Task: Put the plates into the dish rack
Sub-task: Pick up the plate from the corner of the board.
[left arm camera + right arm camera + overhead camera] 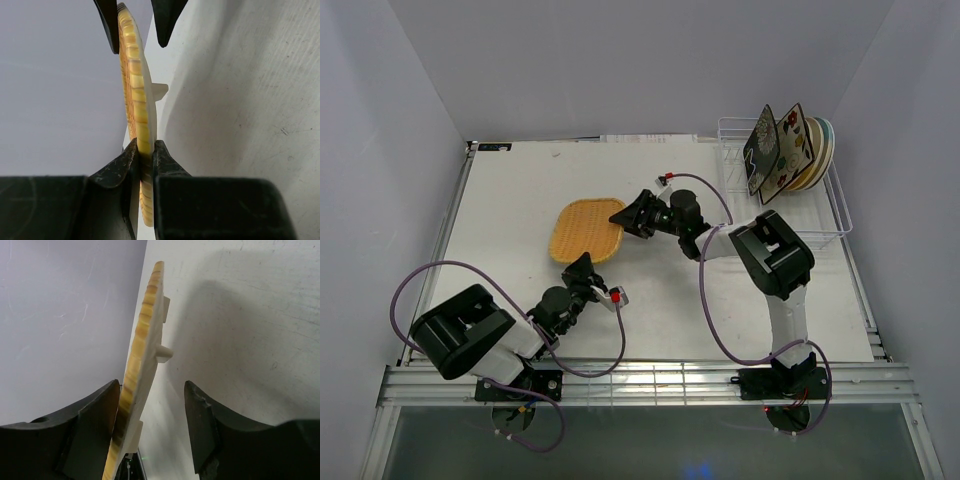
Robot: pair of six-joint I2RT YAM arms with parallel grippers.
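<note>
The woven-patterned orange-yellow tray (pixel 582 228) is left of the table's middle, seen edge-on in both wrist views (pixel 134 75) (pixel 145 325), with a gap to the table below it. My left gripper (pixel 585 268) is shut on its near rim (pixel 145 147). My right gripper (pixel 620 215) is open, its jaws either side of the tray's right rim (pixel 152 395), the rim close to one finger. The white wire dish rack (pixel 835 215) at the back right holds the black floral plate (pixel 760 148), the flowered cream plate (pixel 790 150) and round plates (pixel 823 150) behind them.
The white table (pixel 660 320) ends in a metal rail at the near edge. Grey walls close in on the left, back and right. Purple cables loop from both arms over the near half of the table.
</note>
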